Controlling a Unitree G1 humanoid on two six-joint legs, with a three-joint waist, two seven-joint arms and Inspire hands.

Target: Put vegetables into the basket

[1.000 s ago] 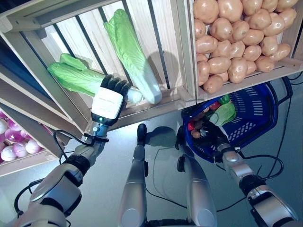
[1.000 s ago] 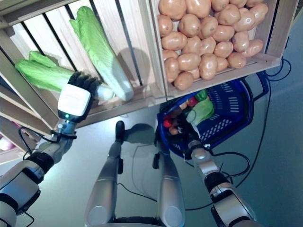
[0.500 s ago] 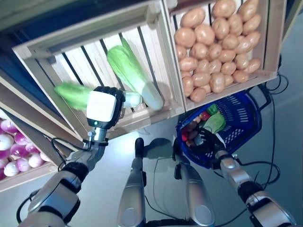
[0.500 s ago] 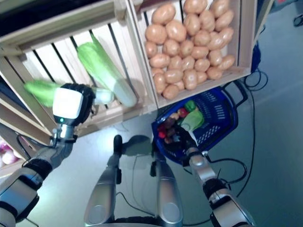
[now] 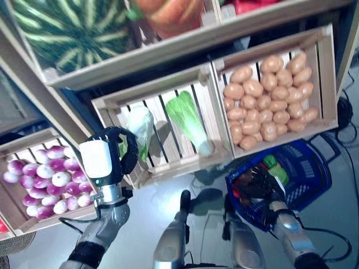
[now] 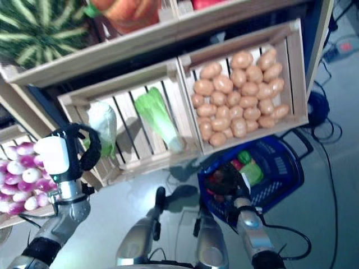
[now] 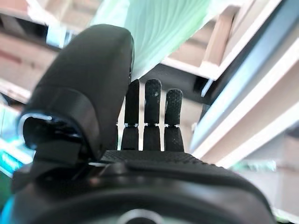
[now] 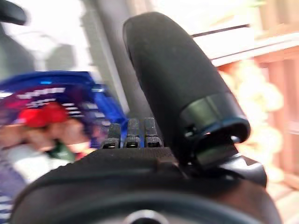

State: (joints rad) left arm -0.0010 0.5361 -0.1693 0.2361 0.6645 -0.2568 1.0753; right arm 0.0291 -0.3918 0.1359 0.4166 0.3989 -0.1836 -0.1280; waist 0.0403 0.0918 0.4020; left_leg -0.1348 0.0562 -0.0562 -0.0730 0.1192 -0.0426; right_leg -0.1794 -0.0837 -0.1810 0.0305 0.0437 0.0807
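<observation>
A slatted wooden crate (image 5: pixel 162 134) stands in the middle of the shelf, with a crate of potatoes (image 5: pixel 269 109) to its right, a crate of purple-and-white onions (image 5: pixel 42 185) to its lower left, and a watermelon (image 5: pixel 73 28) on the shelf above. One napa cabbage (image 5: pixel 188 120) lies inside the slatted crate toward its right side; a second cabbage (image 5: pixel 140 129) is in the left hand (image 5: pixel 109 157), whose fingers curl round it in front of the crate's left half, the crate's front rail just beside it. The blue basket (image 5: pixel 303 174), holding red and green produce, hangs below the potato crate at the right; the right hand (image 5: pixel 258 188) is at its near rim with fingers spread open, not gripping it. Compared with a second ago, the whole view has swung to show the upper shelf and onion crate, and the left cabbage, then lying on the slats, is lifted in the hand.
</observation>
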